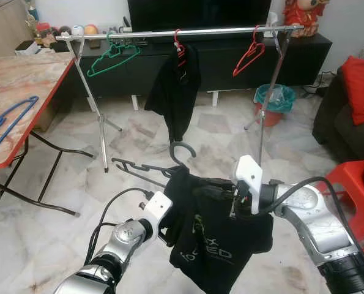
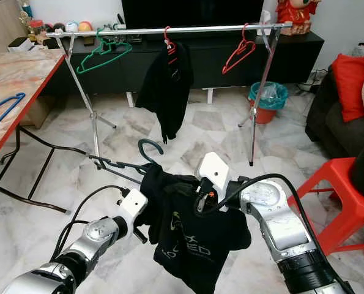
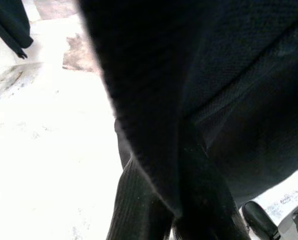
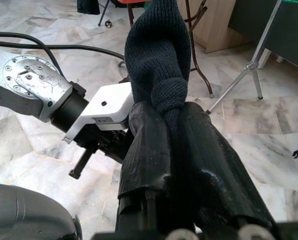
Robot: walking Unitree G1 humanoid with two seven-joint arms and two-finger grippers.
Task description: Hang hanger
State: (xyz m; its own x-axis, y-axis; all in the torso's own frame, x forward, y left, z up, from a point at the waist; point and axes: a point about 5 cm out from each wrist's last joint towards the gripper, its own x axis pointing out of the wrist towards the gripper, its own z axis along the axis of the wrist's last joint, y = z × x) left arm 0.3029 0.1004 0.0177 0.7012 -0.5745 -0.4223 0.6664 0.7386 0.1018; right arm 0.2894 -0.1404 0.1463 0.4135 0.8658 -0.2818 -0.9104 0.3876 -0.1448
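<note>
On my far left a blue hanger (image 1: 7,122) lies on the marble table (image 1: 22,79), no part of this step. Ahead, the clothes rail (image 1: 182,32) carries a green hanger (image 1: 111,58), a black garment on a red hanger (image 1: 177,86), and an empty red hanger (image 1: 249,56).

My left gripper (image 1: 165,231) is buried in the upper left edge of the black shirt (image 1: 221,236); cloth covers its fingers, so I cannot tell whether they are spread or pressed together. The shirt is only partly on the black hanger (image 1: 148,167), whose left arm is still bare and whose hook (image 1: 183,150) points up toward the rail, well short of it.

My right gripper (image 4: 176,145) has its fingers pinched tight on a fold of the shirt's knit fabric (image 4: 161,55) at the shoulder.

To do this well, I judge I should first get the hanger's bare arm into the shirt's other shoulder, then aim for the bare rail between the hung garment and the red hanger, so the shirt cannot slide off.
</note>
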